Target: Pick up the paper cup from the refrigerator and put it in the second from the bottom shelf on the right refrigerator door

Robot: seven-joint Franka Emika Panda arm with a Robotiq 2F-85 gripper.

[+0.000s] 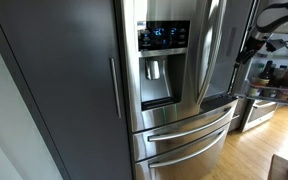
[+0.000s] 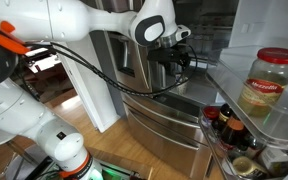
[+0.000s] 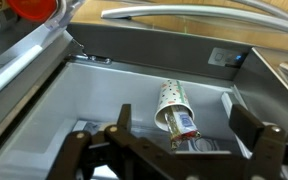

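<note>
Paper cup (image 3: 172, 103) sits ungrasped inside refrigerator (image 1: 184, 125), claw (image 3: 181, 115) spread open, empty, short of it; reaching stage, next probably advance and close.

We see a pale grey compartment floor (image 3: 94, 95) ahead of the gripper (image 3: 181, 108). The paper cup (image 3: 171, 98) lies on it, tipped over, between the spread fingers.

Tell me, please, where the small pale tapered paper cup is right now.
In the wrist view, the pale paper cup lies tipped over inside a grey compartment, near the centre, just ahead of the open gripper.
</note>
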